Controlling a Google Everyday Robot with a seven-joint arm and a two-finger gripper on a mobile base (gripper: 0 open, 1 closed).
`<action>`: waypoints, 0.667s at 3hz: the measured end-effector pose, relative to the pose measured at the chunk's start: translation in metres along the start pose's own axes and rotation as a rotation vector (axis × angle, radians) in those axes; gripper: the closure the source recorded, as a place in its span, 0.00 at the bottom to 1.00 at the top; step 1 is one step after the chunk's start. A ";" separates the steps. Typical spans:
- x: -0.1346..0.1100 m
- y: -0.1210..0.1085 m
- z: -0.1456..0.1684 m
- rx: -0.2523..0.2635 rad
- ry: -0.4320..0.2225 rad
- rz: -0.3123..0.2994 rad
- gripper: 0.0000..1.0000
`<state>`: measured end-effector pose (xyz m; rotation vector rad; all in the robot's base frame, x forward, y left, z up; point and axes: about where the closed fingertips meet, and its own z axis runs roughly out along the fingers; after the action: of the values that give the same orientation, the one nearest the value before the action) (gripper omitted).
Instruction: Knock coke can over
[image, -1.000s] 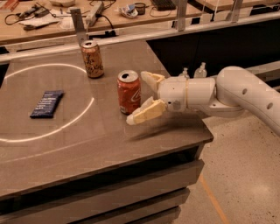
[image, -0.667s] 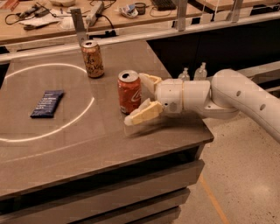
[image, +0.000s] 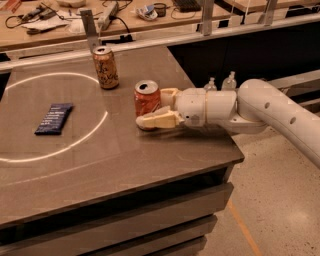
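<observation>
Red-orange coke can (image: 147, 100): upright on the brown surface (image: 125, 165), towards its right edge, silver top with a dark opening facing up.
Gripper (image: 151, 107): mine, low over the surface, reaching in from the right and right up at the coke can.
Fingers (image: 156, 120): spread apart. The cream one nearer the camera lies across the front of the can's base; the other sits at the can's right side, by its upper half. I cannot tell whether either one presses on the can.
Arm (image: 270, 107): white and rounded, stretching from the right edge of the view to my wrist.
Tan-gold can (image: 105, 66): upright, behind and to the left of the coke can, apart from it.
White ring (image: 102, 125): a pale circle on the left part of the surface; the coke can stands outside it, to its right.
Dark blue packet (image: 54, 118): flat inside the ring, well apart from both cans.
Small bottles (image: 230, 80): two, beyond the surface's right edge, behind my wrist.
</observation>
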<state>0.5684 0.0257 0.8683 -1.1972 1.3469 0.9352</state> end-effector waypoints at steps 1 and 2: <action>-0.013 -0.005 -0.001 -0.001 -0.006 -0.020 0.64; -0.046 -0.012 -0.002 0.002 -0.034 -0.145 0.87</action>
<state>0.5766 0.0282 0.9152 -1.2545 1.2162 0.8468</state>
